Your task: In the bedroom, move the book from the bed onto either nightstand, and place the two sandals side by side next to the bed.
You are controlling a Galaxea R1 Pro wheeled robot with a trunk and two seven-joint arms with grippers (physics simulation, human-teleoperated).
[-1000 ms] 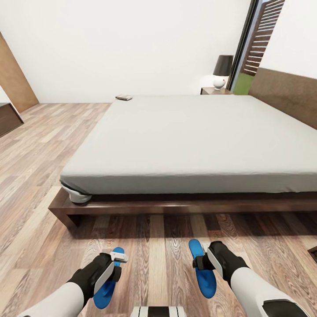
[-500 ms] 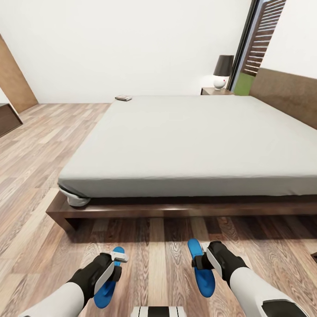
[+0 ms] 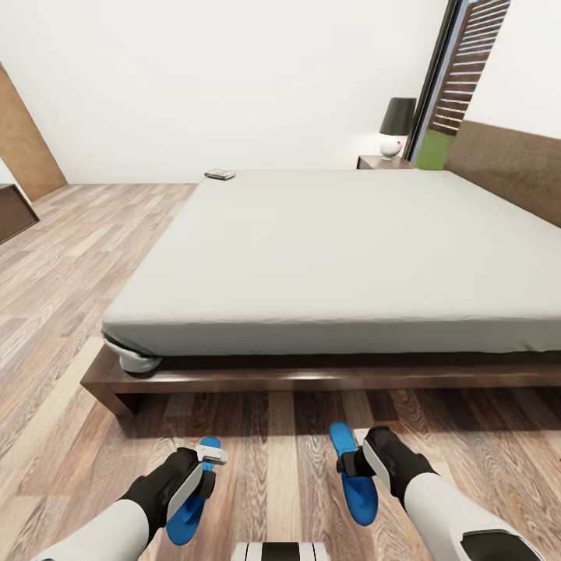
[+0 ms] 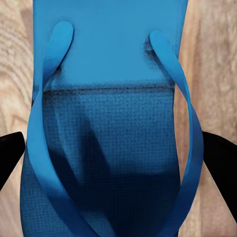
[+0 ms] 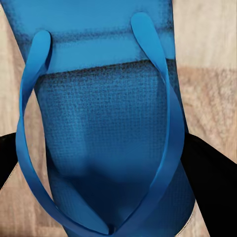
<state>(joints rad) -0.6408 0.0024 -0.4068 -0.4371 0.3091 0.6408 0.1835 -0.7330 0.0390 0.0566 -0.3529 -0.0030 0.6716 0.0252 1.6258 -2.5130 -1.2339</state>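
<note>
Room: I am looking down from the head camera at a bedroom with white walls and a wood-plank floor (image 3: 70, 257).
Bed: the bed (image 3: 335, 249) spreads from the centre out toward 3 o'clock, with a pale grey mattress on a dark brown frame and a headboard (image 3: 510, 167) at 2 o'clock.
Book: the book (image 3: 220, 174) lies flat on the far left corner of the mattress, at about 11 o'clock, well apart from both arms.
Nightstand: one nightstand (image 3: 382, 162) stands past the bed at 1 o'clock, beside a tall window; it carries a lamp (image 3: 396, 126) with a dark shade and a white base.
Left sandal: a bright blue left sandal (image 3: 191, 502) shows at 7 o'clock, sole toward the floor, in front of the bed frame.
Left gripper: my left gripper (image 4: 118, 158) sits over that sandal; in the left wrist view its dark fingers (image 4: 10, 153) flank the two sides of the sole. I cannot tell whether they press it.
Right sandal: the right sandal (image 3: 351, 475) shows at 5 o'clock, near its mate and roughly parallel to it.
Right gripper: my right gripper (image 5: 108, 168) sits over it; its dark fingers (image 5: 210, 177) stand at either side of the sole in the right wrist view. I cannot tell whether they are clenched.
Containers: the nightstand's drawer fronts are too small to make out.
</note>
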